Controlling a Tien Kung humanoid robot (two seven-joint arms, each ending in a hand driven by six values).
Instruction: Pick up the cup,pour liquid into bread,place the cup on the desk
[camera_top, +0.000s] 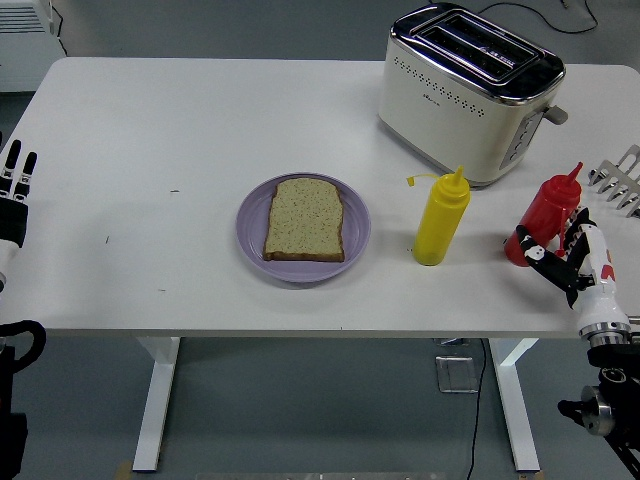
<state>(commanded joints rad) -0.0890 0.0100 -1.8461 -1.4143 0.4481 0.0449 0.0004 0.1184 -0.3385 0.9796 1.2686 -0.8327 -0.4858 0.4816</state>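
At the right end of the table stood the red squeeze bottle, upright and nearest my reach, which I took for the "cup" I was meant to pour from. My right hand sat halfway up against its near side, fingers loosely spread and touching its middle rather than clasping it, so I held nothing. Left of it stood the yellow bottle, cap open, and further left the bread lay flat on a purple plate, set centrally where a pour would fall. Behind was the toaster. My left hand rested at the left edge; its fingers looked straight and idle.
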